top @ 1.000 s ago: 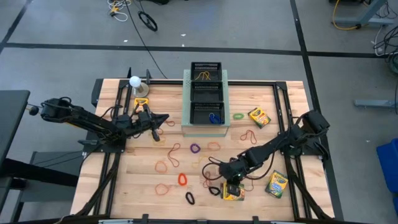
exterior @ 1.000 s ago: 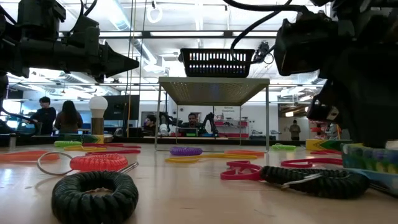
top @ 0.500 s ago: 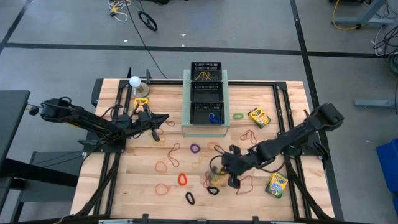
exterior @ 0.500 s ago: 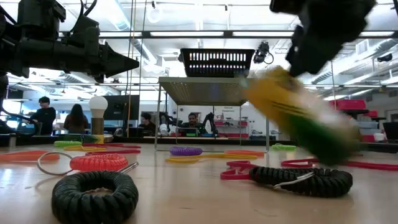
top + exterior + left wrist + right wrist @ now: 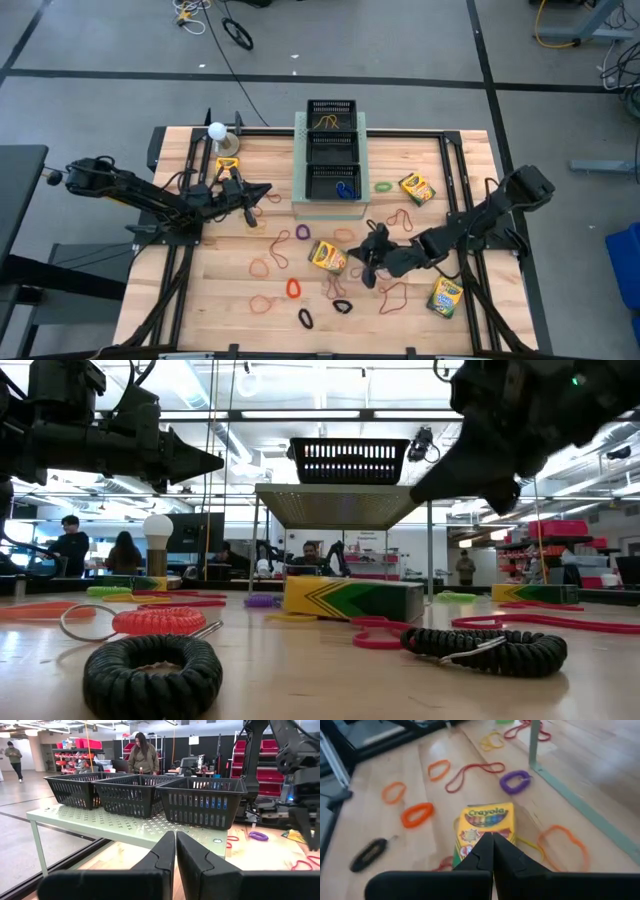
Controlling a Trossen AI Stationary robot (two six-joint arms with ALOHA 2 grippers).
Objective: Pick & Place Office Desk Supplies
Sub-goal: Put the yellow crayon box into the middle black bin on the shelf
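1. Right end effector (image 5: 366, 258) hovers closed and empty, just right of the crayon box (image 5: 326, 256)
2. Box lies flat mid-table (image 5: 220, 290), near the mesh trays (image 5: 333, 150)
3. Likely light, stiff cardboard; grip across its narrow sides
4. Left end effector (image 5: 262, 190) waits closed, far left

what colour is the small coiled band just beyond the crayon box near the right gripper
Purple. The small coiled band past the yellow-and-green crayon box shows best in the right wrist view.

Yellow-and-green crayon box (image 5: 326, 256) flat mid-table, coloured rubber bands (image 5: 293, 288) scattered around, black mesh trays (image 5: 334, 148) behind
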